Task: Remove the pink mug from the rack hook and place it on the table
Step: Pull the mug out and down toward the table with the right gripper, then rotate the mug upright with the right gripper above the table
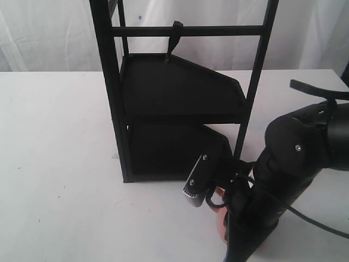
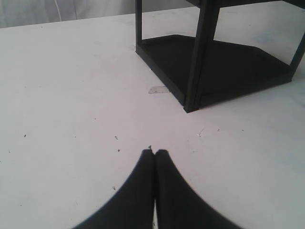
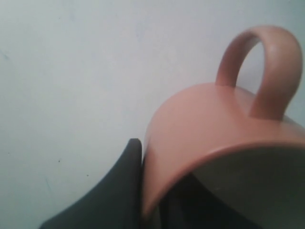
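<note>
The pink mug (image 3: 209, 119) fills the right wrist view, low over the white table (image 3: 71, 71), with its loop handle (image 3: 267, 62) pointing away from the camera. My right gripper (image 3: 152, 167) is shut on the mug's wall, one black finger (image 3: 119, 191) outside and the other inside the cream interior. In the exterior view only a sliver of the mug (image 1: 220, 226) shows under the right arm (image 1: 283, 164), in front of the rack. The rack hook (image 1: 175, 34) on the top crossbar hangs bare. I cannot tell whether the mug touches the table. My left gripper (image 2: 155, 152) is shut and holds nothing.
The tall black frame (image 1: 112, 93) stands mid-table with two black angled trays (image 1: 180, 87). Its front post (image 2: 198, 71) is a short way ahead of the left gripper. White curtains hang behind. A cable (image 1: 316, 221) trails from the right arm.
</note>
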Controlling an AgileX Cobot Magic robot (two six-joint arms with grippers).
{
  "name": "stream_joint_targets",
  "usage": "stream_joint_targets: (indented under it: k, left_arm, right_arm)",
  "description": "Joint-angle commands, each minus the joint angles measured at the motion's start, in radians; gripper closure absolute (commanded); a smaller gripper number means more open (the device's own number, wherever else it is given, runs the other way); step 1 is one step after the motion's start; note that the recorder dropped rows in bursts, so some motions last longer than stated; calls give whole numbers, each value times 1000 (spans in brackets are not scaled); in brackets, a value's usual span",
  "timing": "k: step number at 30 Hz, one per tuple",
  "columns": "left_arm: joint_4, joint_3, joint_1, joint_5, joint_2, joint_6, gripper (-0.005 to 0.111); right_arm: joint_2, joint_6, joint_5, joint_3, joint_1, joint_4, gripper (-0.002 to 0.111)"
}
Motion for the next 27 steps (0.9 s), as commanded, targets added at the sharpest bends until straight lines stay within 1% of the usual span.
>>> stream_joint_targets:
  k: [1, 23, 25, 27]
  left_arm:
    - [-3, 4, 2, -3, -4, -6, 107]
    - [-3, 4, 2, -3, -4, -6, 107]
    - [-3, 4, 2, -3, -4, -6, 107]
    - [-3, 4, 2, -3, -4, -6, 107]
  right_arm:
    - [26, -11, -13, -6, 2, 6, 108]
    - [50, -21, -25, -6, 2, 10, 108]
    - [50, -21, -25, -6, 2, 12, 106]
    - [50, -21, -25, -6, 2, 12, 101]
